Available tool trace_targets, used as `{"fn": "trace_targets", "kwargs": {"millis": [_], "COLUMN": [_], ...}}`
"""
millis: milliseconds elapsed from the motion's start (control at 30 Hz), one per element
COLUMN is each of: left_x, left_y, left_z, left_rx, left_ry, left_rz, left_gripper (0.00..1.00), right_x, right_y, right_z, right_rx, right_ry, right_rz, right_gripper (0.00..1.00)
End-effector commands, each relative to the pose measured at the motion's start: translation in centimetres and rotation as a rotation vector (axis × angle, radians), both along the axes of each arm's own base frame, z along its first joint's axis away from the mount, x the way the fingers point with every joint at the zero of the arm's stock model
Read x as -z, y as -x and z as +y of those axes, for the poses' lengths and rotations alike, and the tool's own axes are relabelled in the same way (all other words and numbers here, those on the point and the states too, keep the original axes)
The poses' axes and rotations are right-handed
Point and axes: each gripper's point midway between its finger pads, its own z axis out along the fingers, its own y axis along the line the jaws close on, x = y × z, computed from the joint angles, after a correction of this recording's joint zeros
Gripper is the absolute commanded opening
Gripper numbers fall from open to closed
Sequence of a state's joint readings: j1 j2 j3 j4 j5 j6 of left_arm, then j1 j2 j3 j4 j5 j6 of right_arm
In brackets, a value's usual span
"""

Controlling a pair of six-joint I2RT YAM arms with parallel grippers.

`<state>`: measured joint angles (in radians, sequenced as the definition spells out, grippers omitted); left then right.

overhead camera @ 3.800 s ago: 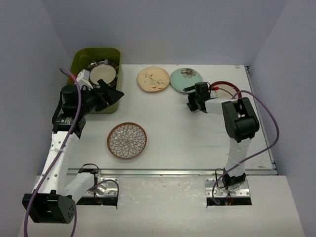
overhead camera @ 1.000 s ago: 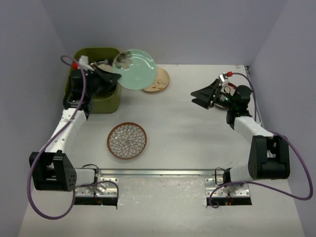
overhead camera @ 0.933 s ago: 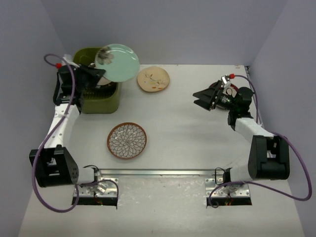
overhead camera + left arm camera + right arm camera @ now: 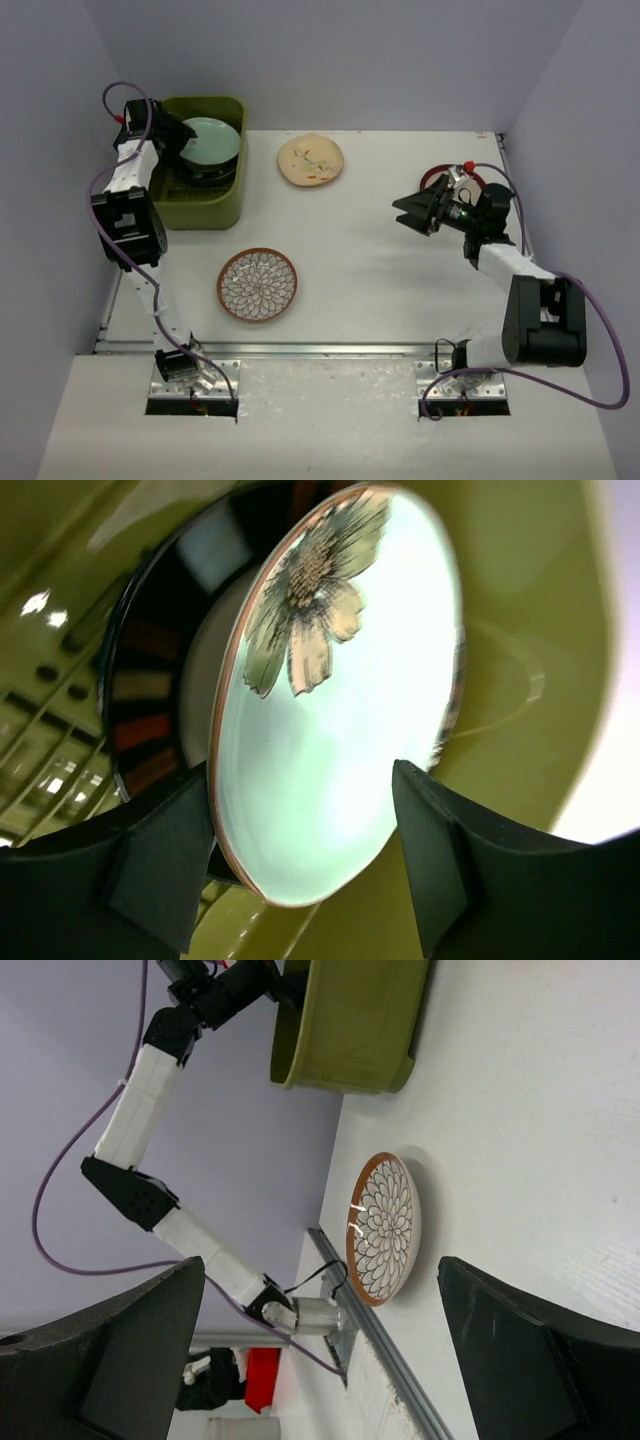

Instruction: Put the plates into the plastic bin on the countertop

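A mint plate (image 4: 330, 710) is seen in the plastic bin (image 4: 520, 600), just ahead of the parted, empty left pincer (image 4: 300, 770) — rigid, glazed, likely breakable; best gripped at its rim.

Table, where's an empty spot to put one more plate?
The widest bare patch is in the middle, between the cream plate, the brown plate and the right gripper. More lies along the rail, right of the brown plate. Crowded: the bin, with the mint plate and the left gripper inside, and the far right corner by the red plate.
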<state>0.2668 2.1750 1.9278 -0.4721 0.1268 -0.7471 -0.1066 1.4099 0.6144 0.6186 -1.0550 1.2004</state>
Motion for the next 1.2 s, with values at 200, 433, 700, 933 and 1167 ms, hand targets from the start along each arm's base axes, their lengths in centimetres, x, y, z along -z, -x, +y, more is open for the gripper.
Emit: {"fn": "trace_targets", "kwargs": {"millis": [200, 433, 700, 933, 1167], "left_x": [-3.5, -8.4, -20.1, -20.1, -18.8], "left_y": [2.6, 4.0, 12.7, 20.8, 22.8], "left_z": [1.8, 2.9, -4.7, -12.6, -14.9], "left_rx": [-0.049, -0.076, 0.058, 0.305, 0.404], "left_ry": [-0.294, -0.370, -0.435, -0.344, -0.308], "left_rz": [0.048, 0.035, -0.296, -0.481, -0.475], "left_gripper": [0.81, 1.00, 1.00, 1.00, 1.00], "right_x": [2.0, 4.4, 10.7, 18.7, 24.5], "right_y": [-1.2, -4.4, -14.3, -22.6, -24.3], "right_z": [-0.7, 0.5, 9.0, 10.8, 8.4], "right_rx": [0.026, 0.061, 0.068, 0.210, 0.398], "right_ry": [0.080, 0.247, 0.362, 0.308, 0.424], "right_rz": [0.034, 0.078, 0.162, 0.362, 0.527], "right_gripper": [0.99, 0.99, 0.99, 0.99, 0.81]}}
